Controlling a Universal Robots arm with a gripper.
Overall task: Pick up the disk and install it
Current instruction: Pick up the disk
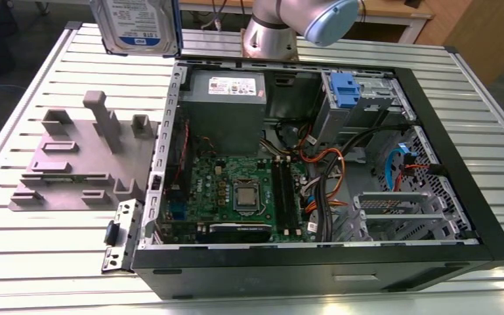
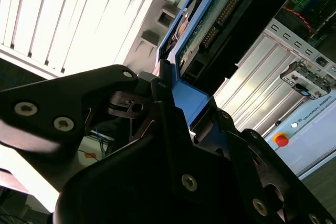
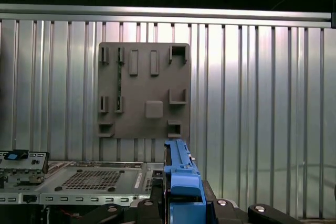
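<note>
- The ribbed metal table (image 1: pixel 24 262) carries everything; at the exterior view's left lies a grey fixture plate (image 1: pixel 77 164) with upright blocks and slots, just beside the open computer case (image 1: pixel 322 266).
- The disk (image 1: pixel 138 23) stands upright at the top of the exterior view, beyond the plate and the case's far left corner. Its white-and-blue label faces the camera and blue carrier strips run down its sides. It appears to hang clear of the table, though its lower edge overlaps the slats and the gap cannot be judged.
- In the second wrist view the gripper (image 2: pixel 191 111) is clamped on the disk. Its black fingers (image 2: pixel 165 119) press against both sides of the blue carrier end, and the drive's green circuit-board underside extends away from them.
- In the first wrist view the carrier's blue edge rises from between the fingers, with the fixture plate flat on the table behind it.
- Inside the case, the grey power-supply box (image 1: pixel 226 105) sits at the far left, with the motherboard (image 1: pixel 234 187) below it.
- The arm (image 1: pixel 296 26) rises behind the case's far wall.
- Further right, a blue bracket (image 1: pixel 344 88) sits in the far drive bay, and a metal drive cage (image 1: pixel 392 207) sits at the near right.
</note>
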